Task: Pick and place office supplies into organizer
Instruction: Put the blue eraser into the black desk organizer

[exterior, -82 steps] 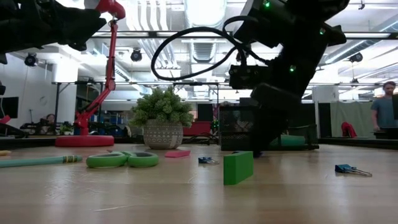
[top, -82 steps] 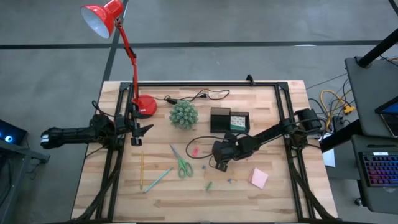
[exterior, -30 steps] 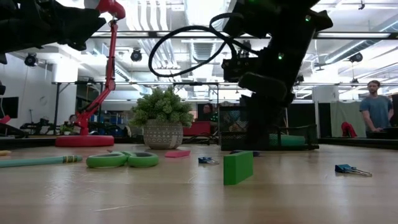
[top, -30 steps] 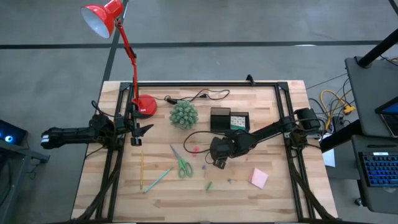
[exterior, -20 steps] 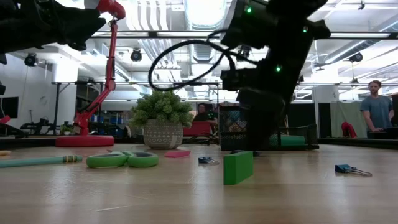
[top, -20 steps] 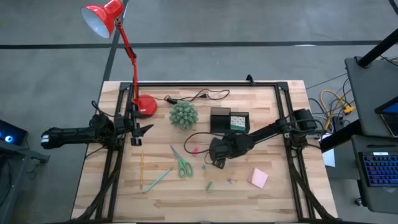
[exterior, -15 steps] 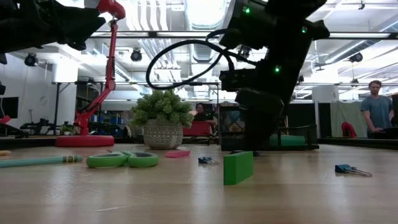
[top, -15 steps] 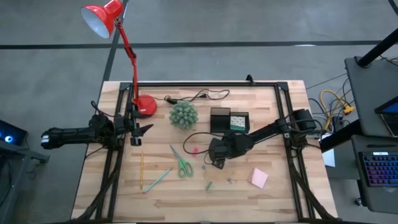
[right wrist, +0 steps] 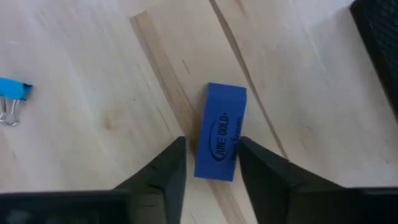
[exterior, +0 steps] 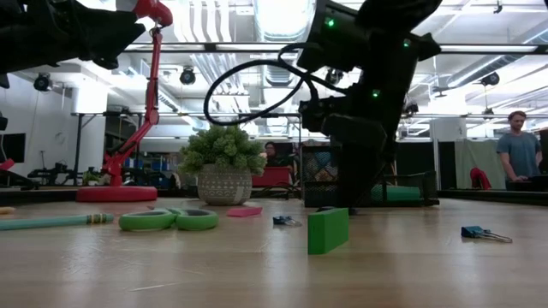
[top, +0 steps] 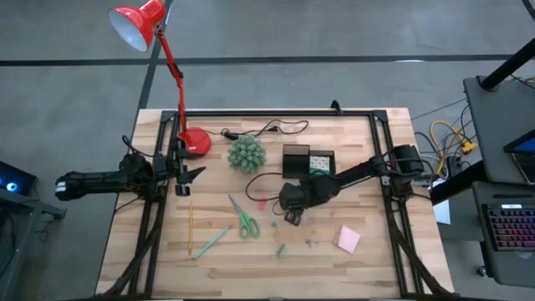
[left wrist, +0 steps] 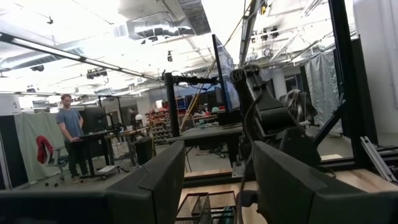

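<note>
Since a moment ago the right gripper (right wrist: 210, 163) has slid toward the scissors' side and settled over a blue eraser (right wrist: 221, 131) lying flat on the surface (top: 368, 159) just in front of the organizer (top: 308, 161). Its jaws straddle the eraser, narrowing but apparently not yet clamped. Grasping step: close fully, lift, carry to the organizer. Left gripper (top: 185, 174) waits, jaws parted, empty, near the lamp base (top: 196, 143).

- Blue eraser (right wrist: 221, 140): a flat rectangular block with dark printed lettering, lying on the wood between the right gripper's (right wrist: 210, 163) two fingers, one long edge near each fingertip (right wrist: 172, 157).
- Blue binder clip (right wrist: 12, 99): lies flat, well off to one side of the fingers.
- Black mesh organizer (right wrist: 379, 37): a corner shows beyond the fingers.
</note>
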Controlling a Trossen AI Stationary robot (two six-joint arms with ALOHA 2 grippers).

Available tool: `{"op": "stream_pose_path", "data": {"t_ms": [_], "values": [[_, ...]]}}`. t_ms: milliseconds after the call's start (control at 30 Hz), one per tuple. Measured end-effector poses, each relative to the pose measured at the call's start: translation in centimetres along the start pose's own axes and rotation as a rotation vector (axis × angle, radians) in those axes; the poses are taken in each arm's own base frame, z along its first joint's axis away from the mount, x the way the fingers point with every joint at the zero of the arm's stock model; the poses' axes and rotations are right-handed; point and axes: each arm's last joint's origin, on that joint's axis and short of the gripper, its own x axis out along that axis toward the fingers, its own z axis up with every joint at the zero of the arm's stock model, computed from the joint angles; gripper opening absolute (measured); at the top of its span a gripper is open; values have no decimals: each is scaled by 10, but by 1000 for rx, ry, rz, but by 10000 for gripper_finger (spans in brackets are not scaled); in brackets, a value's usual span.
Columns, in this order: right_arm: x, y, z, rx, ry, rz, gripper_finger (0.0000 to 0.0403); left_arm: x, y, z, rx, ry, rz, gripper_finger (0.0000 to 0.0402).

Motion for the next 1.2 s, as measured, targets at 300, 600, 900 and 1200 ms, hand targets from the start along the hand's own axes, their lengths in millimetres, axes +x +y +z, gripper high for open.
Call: {"op": "stream_pose_path", "data": {"t_ms": [300,600,900,1200], "values": [[1,-7,3,6,16,4,50,0,0,0,0,0,0,176],[-3,-6,6,7,14,5,48,0,0,0,0,0,0,176],[-17,-8,8,-9,-8,-2,43,0,0,0,0,0,0,176],[-22,-10,8,-5,-13,-9,42,0,0,0,0,0,0,176]]}}
